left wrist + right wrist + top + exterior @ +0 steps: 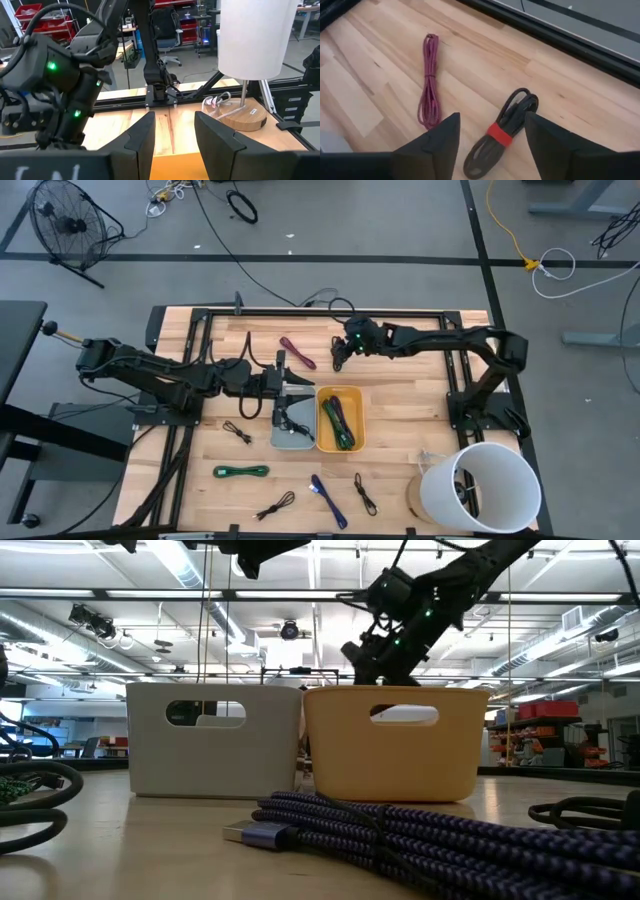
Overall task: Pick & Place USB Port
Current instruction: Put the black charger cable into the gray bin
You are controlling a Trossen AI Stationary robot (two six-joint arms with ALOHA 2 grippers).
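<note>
USB cables lie scattered over a wooden table as two dark robot arms work above it. Below the right gripper, whose fingers stand spread and empty, a black cable with a red band lies coiled on the far part of the table, between the fingers in the wrist view but not touched. Just to its left lies a maroon cable, stretched in a long bundle, also seen in the overhead view.

The left gripper hovers over the grey bin at the table's middle, its fingers parted with nothing between them. The yellow bin stands touching the grey bin's right side and holds a green and a purple cable; a black cable rests in the grey bin.

On the near part of the table lie a green cable, a blue cable and several small black cables. From table height the blue braided cable fills the foreground, its metal plug pointing left, with both bins behind it. A white-shaded lamp on a round wooden base stands at the near right corner.
</note>
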